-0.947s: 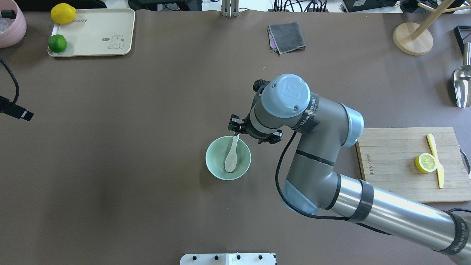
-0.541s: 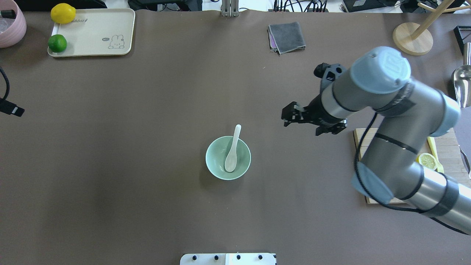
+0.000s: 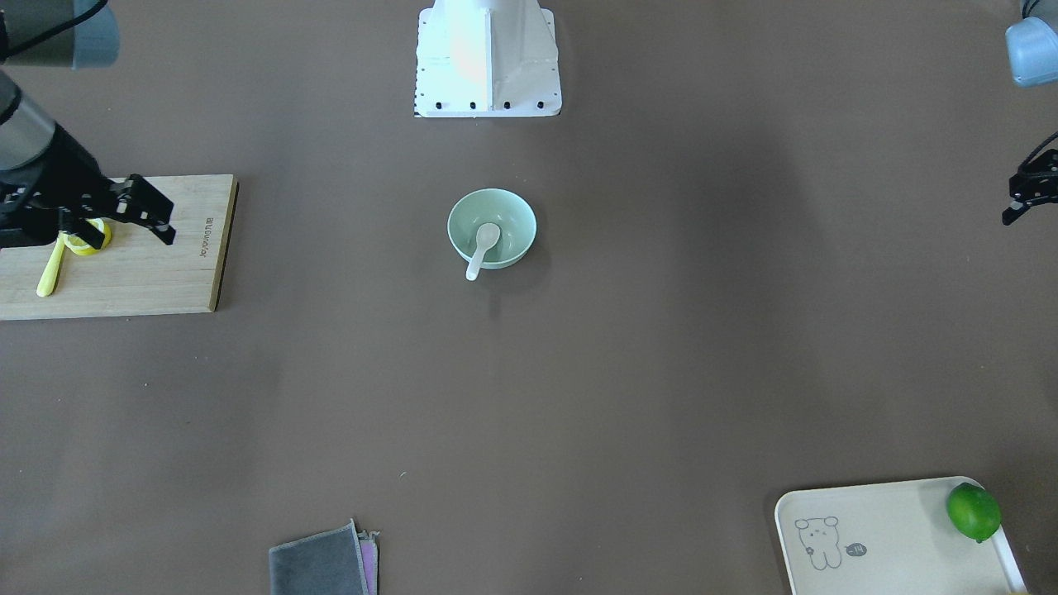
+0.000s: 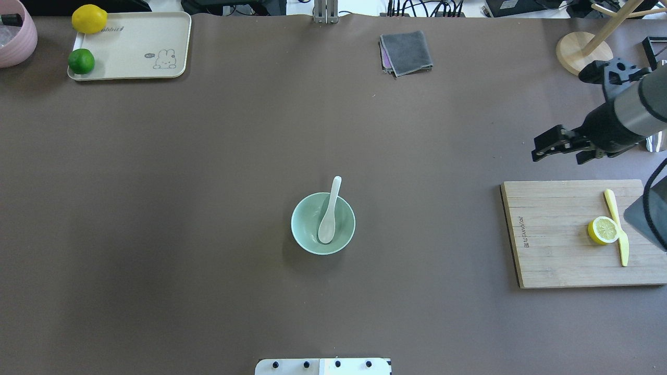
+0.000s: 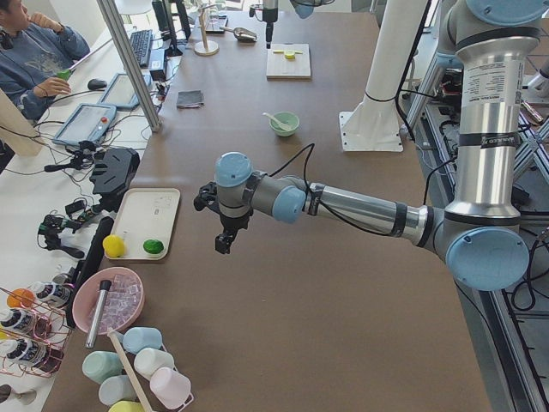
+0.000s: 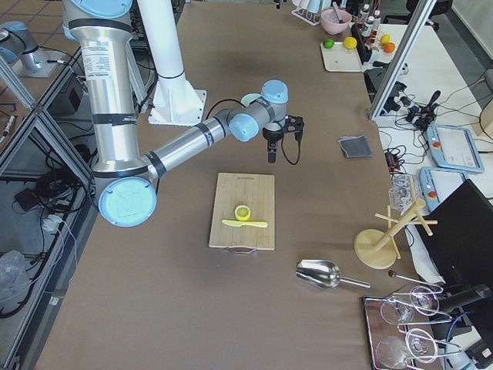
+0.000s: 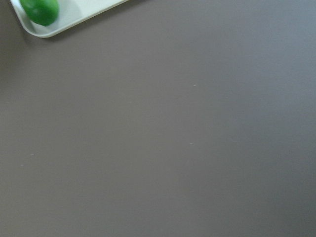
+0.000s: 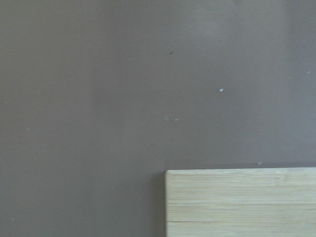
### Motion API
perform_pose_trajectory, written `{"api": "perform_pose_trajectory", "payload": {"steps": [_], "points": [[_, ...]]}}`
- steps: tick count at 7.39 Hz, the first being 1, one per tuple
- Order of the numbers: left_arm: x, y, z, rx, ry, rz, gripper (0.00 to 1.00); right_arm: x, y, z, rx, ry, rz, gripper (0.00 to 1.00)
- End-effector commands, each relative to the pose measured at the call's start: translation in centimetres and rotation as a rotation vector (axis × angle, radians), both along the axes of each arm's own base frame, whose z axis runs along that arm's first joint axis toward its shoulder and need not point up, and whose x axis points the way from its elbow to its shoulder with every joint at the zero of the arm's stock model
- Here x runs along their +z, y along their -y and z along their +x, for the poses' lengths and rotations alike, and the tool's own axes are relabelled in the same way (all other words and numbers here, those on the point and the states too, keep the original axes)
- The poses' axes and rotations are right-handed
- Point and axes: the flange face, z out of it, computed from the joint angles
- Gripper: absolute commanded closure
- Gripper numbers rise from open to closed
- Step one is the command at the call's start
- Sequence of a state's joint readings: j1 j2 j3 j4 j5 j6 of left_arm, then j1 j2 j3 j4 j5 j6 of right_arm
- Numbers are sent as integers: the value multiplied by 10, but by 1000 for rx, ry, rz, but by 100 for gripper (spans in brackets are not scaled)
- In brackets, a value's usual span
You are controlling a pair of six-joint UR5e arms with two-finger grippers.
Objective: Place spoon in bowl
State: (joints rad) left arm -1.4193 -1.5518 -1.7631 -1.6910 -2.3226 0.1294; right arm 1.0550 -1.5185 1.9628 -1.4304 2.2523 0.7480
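The white spoon (image 4: pixel 328 219) lies in the mint-green bowl (image 4: pixel 299 229) at the table's middle. Its scoop is on the bowl's floor and its handle leans over the far rim. Both show in the front-facing view too, the spoon (image 3: pixel 481 248) in the bowl (image 3: pixel 517 223). My right gripper (image 4: pixel 542 146) is open and empty, far to the right, above the cutting board's far edge; it also shows in the front-facing view (image 3: pixel 169 223). My left gripper (image 3: pixel 1012 202) is open and empty at the table's left side, far from the bowl.
A wooden cutting board (image 4: pixel 557 234) with a lemon half (image 4: pixel 603 230) and a yellow knife (image 4: pixel 617 226) lies at the right. A cream tray (image 4: pixel 135 49) with a lime (image 4: pixel 81 61) and a lemon (image 4: pixel 89 19) sits far left. A grey cloth (image 4: pixel 406 52) lies at the back.
My right gripper was at the spoon's handle over the bowl, then drew away to the right and back. The spoon stays in the bowl.
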Motion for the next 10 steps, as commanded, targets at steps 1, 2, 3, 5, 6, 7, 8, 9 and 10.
{"api": "perform_pose_trajectory", "payload": {"steps": [1, 2, 3, 5, 6, 7, 8, 9, 10], "points": [[3, 11, -40, -43, 14, -114, 3, 85, 9, 97, -70, -47, 79, 0], [6, 9, -43, -30, 15, -112, 3, 108, 14, 114, -89, -65, 95, 0], [9, 3, -43, -25, 15, -115, 3, 128, 18, 129, -91, -78, 91, 0], [11, 2, -38, -17, -42, -212, 3, 151, 21, 155, -95, -93, 104, 0], [5, -2, -30, -5, -179, -249, 2, 156, 21, 159, -88, -95, 94, 0], [4, -5, -34, -10, -215, -247, 2, 158, 20, 168, -70, -96, 90, 0], [10, -6, -38, -17, -213, -248, 2, 160, 19, 168, -70, -98, 86, 0], [10, -5, -41, -21, -176, -240, 2, 153, 18, 168, -69, -95, 101, 0], [8, 3, -45, -29, -80, -214, 2, 147, 22, 168, -60, -92, 104, 0]]}}
